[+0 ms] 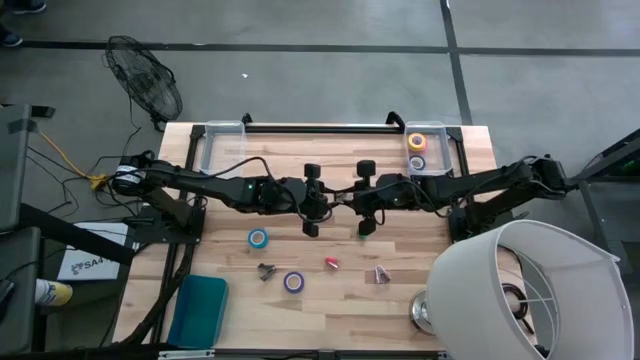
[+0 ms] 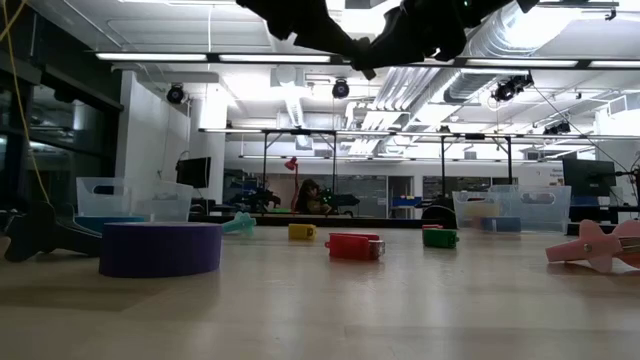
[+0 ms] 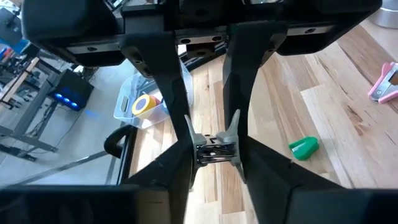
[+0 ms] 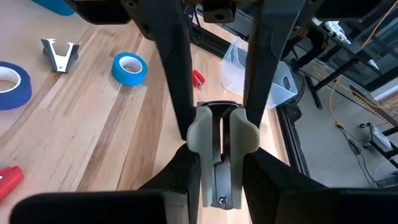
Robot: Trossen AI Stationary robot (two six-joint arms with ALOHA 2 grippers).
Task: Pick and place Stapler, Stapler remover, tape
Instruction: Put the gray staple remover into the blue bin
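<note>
Left wrist view: left gripper (image 3: pixel 214 146) pinches a small dark metal staple remover (image 3: pixel 216 151) above the wooden table (image 3: pixel 323 106), right gripper (image 4: pixel 217 140) likewise clamps a pale-handled staple remover (image 4: pixel 219 149), while blue tape roll (image 1: pixel 258 238) lies near mid-table.

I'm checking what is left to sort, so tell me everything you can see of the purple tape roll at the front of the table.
The purple tape roll is a small ring with a pale hollow centre and a smooth, matte outer band. It lies flat on the light wooden table, near the front edge, between the dark staple remover and the red stapler, apart from both. From table height it looks like a low, wide cylinder. Only the table touches it.
</note>
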